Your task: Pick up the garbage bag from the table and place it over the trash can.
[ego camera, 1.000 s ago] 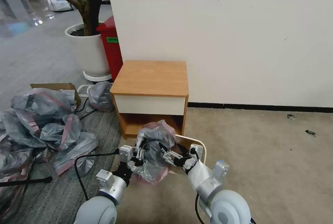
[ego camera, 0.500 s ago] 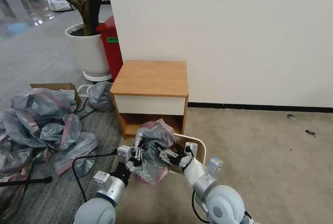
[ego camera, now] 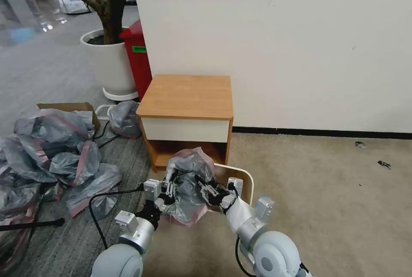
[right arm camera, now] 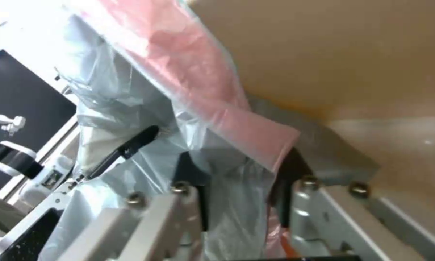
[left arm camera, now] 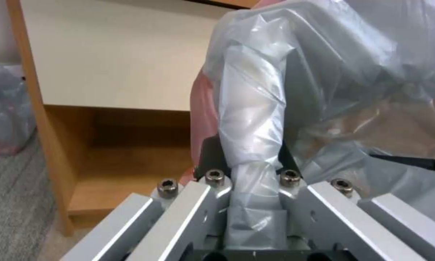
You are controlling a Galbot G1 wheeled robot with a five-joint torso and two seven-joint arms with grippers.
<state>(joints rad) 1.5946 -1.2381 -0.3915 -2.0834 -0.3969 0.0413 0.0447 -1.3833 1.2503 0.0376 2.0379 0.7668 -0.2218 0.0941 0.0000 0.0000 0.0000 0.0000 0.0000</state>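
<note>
The left gripper holds the bag [ego camera: 189,182] over the can [ego camera: 246,182] on the carpet in front of the table [ego camera: 186,97]. The left gripper [ego camera: 169,191] pinches a gathered fold of grey plastic between its narrow jaws, as its wrist camera shows [left arm camera: 251,166], while the right gripper [ego camera: 206,191] is closing its dark fingers [right arm camera: 191,174] on film near the pink band [right arm camera: 212,94]. The crumpled bag bulges above the can's left part, and the cream rim shows bare at the right. The table's top lies bare against the wall. Left of it, a heap of similar bags [ego camera: 51,148] lies on the grey floor near a red bin [ego camera: 137,58] and a white plant pot [ego camera: 109,62].
</note>
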